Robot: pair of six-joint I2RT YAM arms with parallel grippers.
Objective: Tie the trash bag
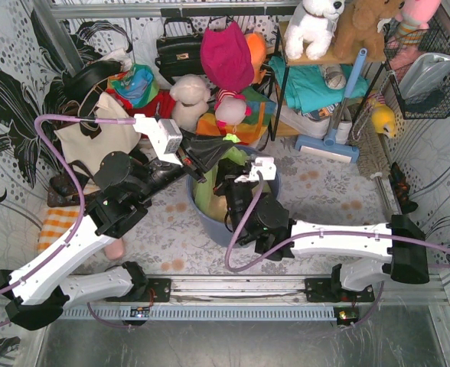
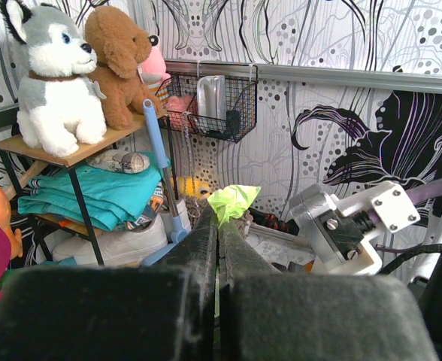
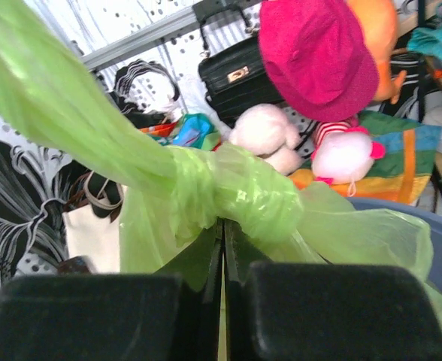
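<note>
The trash bag [image 1: 208, 196] is light-green film and sits in a blue round bin [image 1: 210, 229] at the table's middle. My left gripper [image 1: 222, 146] is above the bin's far rim, shut on a twisted tail of the bag. The tail's tip [image 2: 233, 201] sticks out past the fingertips [image 2: 206, 233]. My right gripper [image 1: 231, 186] is over the bin, shut on bag film right beneath a green knot [image 3: 240, 194]. A stretched strand of the bag [image 3: 48, 98] runs from the knot up to the left. The blue bin's rim [image 3: 431, 226] shows behind it.
A white canvas tote [image 1: 95, 141] stands left of the bin. Plush toys, a black handbag [image 1: 180, 47] and a pink hat [image 1: 226, 53] crowd the back. A shelf [image 1: 317, 84], a blue-handled mop [image 1: 346, 103] and a wire basket [image 1: 428, 73] are at the back right.
</note>
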